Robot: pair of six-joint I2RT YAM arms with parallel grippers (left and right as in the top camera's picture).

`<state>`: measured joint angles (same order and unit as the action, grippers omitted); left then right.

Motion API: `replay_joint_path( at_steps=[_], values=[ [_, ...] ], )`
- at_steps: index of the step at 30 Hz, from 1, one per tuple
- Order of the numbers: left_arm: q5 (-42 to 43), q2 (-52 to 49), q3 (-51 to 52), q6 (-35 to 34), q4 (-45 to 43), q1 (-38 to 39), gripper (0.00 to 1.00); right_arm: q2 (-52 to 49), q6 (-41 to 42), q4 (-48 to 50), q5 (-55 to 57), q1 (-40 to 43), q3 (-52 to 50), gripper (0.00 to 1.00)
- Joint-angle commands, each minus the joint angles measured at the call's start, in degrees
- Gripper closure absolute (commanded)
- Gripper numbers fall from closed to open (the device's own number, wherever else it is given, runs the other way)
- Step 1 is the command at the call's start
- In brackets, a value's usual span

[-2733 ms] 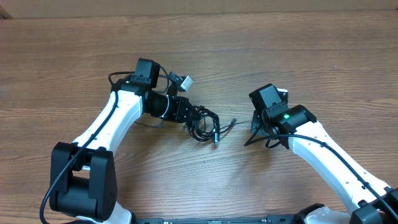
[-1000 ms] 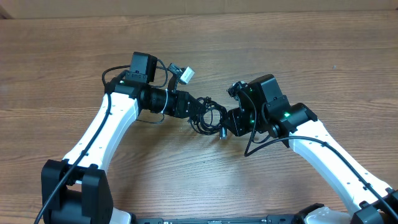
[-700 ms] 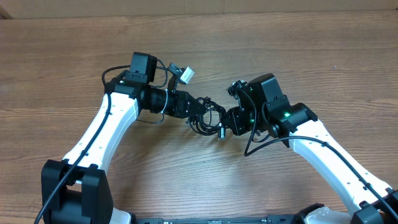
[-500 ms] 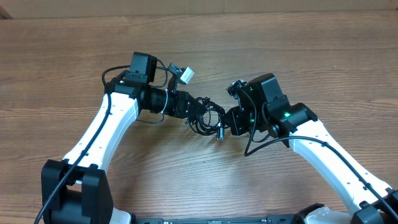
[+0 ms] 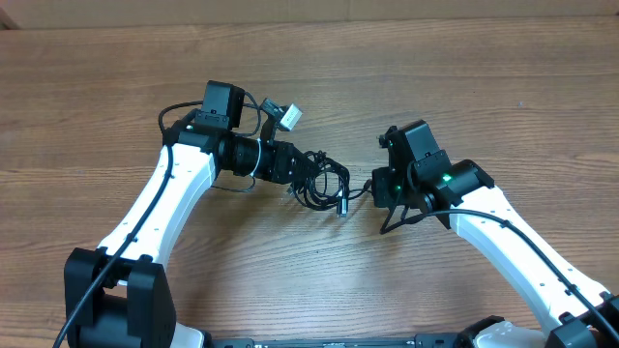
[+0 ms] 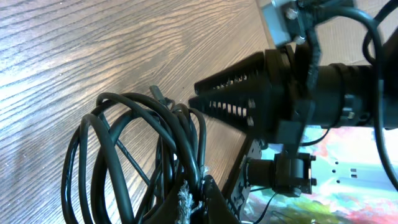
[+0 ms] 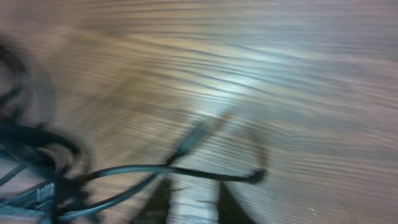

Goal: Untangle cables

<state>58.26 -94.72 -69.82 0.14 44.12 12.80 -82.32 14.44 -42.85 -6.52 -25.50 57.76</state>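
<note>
Here, cables (image 5: 325, 184) are seen bunched over wooden table (image 5: 484, 77) between both arms, clamped in fully closed left gripper (image 5: 302, 172). Single strand (image 5: 359, 194) is stretched toward right gripper (image 5: 379, 190); wrist view is blurred, but right jaws are slightly open and not holding the cable.

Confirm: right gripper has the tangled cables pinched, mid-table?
Wrong side. The left gripper has the tangled cables pinched, mid-table; the overhead view shows it, and the left wrist view shows the coils gathered at its fingers. The right gripper sits beside the tangle.
</note>
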Motion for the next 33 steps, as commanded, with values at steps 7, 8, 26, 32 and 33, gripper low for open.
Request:
replay_joint_path(
  at_steps=[7, 8, 26, 32, 33],
  values=[
    [-0.4, 1.1, -1.5, -0.1, 0.4, 0.7, 0.96, 1.2, -7.3, 5.0, -20.4, 0.1, 1.6, 0.49],
    [-0.4, 1.1, -1.5, -0.2, 0.4, 0.7, 0.96, 1.2, -7.3, 5.5, -21.2, 0.1, 1.6, 0.49],
    [9.4, 1.1, -1.5, -0.1, 0.7, 0.7, 0.96, 1.2, -7.0, 9.2, -13.9, 0.1, 1.6, 0.77],
    [9.8, 1.1, -1.5, -0.1, 0.7, 0.7, 0.96, 1.2, -7.0, 9.2, -13.2, 0.1, 1.6, 0.78],
    [9.8, 1.1, -1.5, -0.1, 0.7, 0.7, 0.96, 1.2, -7.0, 9.2, -12.7, 0.1, 1.6, 0.80]
  ],
)
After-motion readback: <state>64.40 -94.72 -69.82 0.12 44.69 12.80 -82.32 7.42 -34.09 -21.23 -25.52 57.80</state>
